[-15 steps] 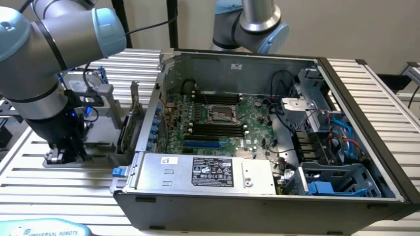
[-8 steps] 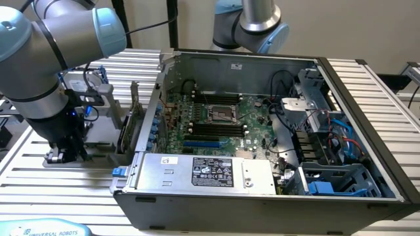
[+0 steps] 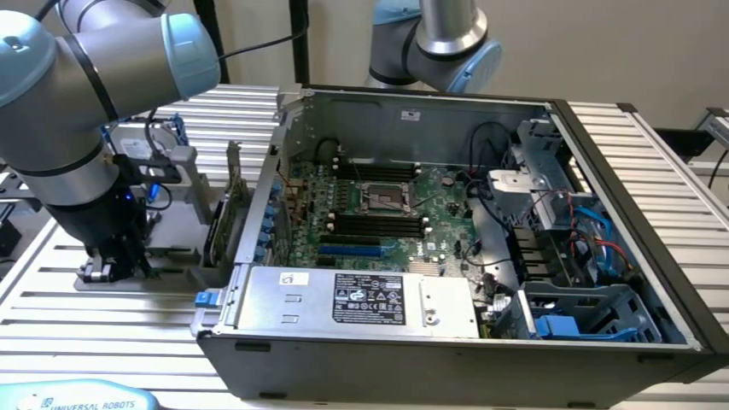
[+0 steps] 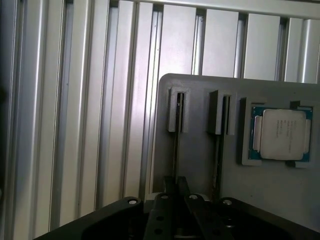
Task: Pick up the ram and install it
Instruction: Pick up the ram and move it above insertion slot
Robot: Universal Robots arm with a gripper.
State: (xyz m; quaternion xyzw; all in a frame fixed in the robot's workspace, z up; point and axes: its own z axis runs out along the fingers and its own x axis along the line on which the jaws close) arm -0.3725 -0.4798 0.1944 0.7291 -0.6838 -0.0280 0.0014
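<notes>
- The ram (image 4: 175, 145), a thin dark strip seen edge-on, stands in a slot of the flat grey holder (image 4: 197, 155).
- The gripper (image 4: 176, 184) is at its edge, its fingers black.
- A square silver processor (image 4: 283, 134) lies recessed nearby; the ribbed metal table (image 4: 75, 125) is beneath.

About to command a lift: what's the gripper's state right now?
Gripper: cannot be told; it sits over the thin edge-on ram stick in the grey slotted holder.
</notes>
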